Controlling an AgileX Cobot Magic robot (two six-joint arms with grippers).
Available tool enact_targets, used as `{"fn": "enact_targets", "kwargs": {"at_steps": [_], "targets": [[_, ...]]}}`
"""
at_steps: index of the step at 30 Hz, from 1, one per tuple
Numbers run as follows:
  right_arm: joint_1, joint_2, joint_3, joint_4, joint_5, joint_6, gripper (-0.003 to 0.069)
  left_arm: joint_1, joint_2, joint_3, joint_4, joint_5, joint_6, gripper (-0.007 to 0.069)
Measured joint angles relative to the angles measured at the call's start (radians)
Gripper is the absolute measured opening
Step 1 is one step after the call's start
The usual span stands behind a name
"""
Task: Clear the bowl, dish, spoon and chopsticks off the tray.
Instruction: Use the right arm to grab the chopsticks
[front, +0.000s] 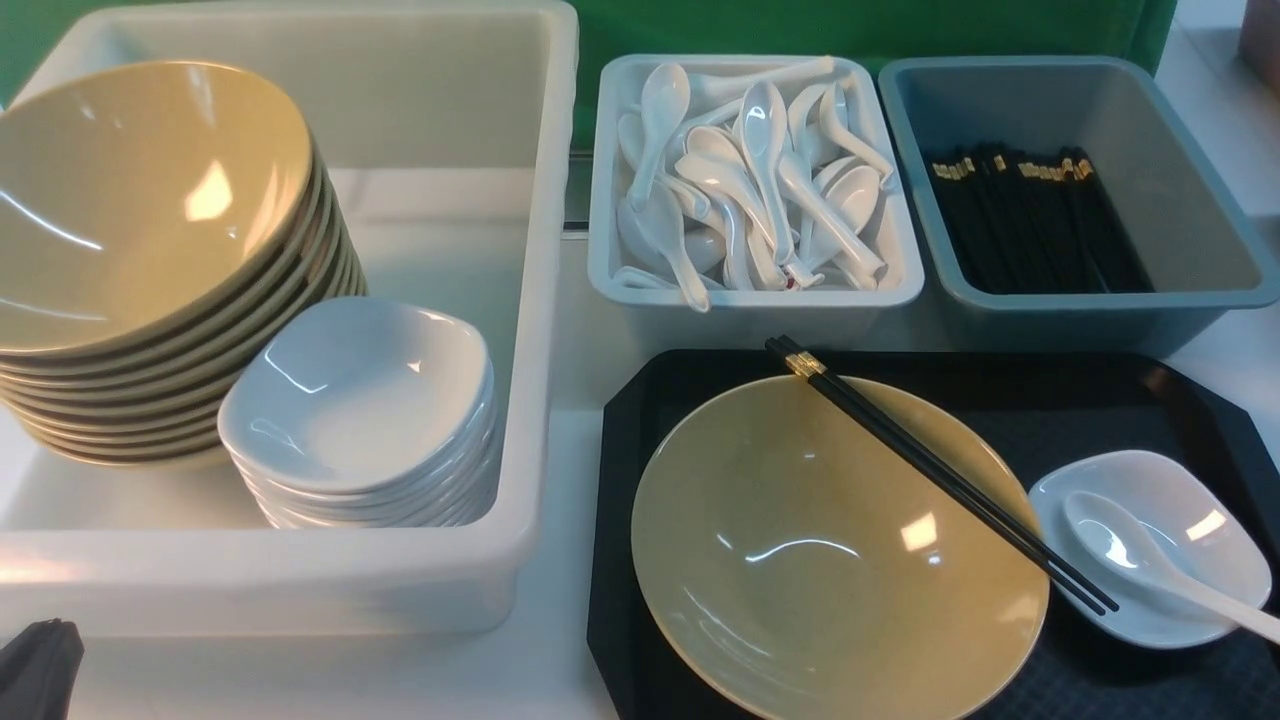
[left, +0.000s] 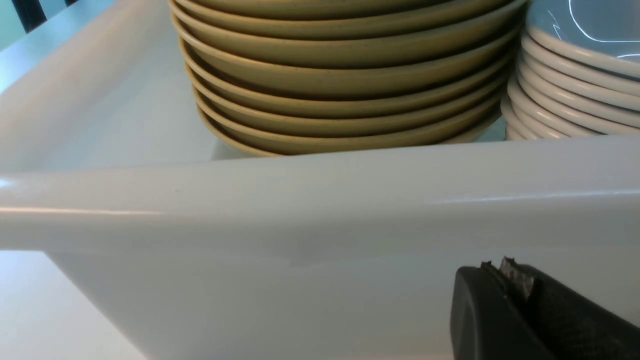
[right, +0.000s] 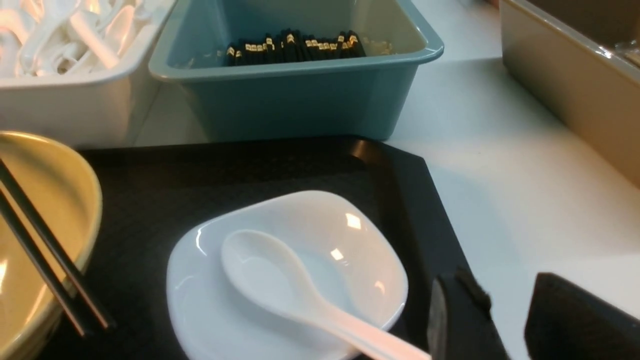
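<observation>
Front view: nothing is cleared yet. The bowl (front: 830, 560), crossed by chopsticks (front: 940, 474), sits left on the tray (front: 1050, 400), with the spoon (front: 1110, 530) in the dish (front: 1185, 485) at right. The right gripper (right: 505, 287) hovers near the dish, jaws apart; the left gripper (left: 502, 272) has its jaws together.

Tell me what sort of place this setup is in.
Likely a canteen dish-return or sorting station: a black tray with one place setting, a spoon tub beside a chopstick tub, and a white bin of stacked bowls.

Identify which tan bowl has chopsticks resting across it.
The single bowl on the tray; chopsticks span its rim. The other bowls sit stacked in the white tub.
</observation>
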Motion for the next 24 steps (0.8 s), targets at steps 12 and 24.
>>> {"fn": "enact_targets", "kwargs": {"at_steps": [12, 24], "targets": [[0.0, 0.0, 0.0, 0.002, 0.0, 0.166, 0.0239, 0.0, 0.0, 0.0, -0.122, -0.008, -0.041, -0.0011], [0.0, 0.0, 0.0, 0.008, -0.008, 1.043, 0.0239, 0.0, 0.0, 0.0, -1.068, -0.183, -0.44, -0.0011]]}}
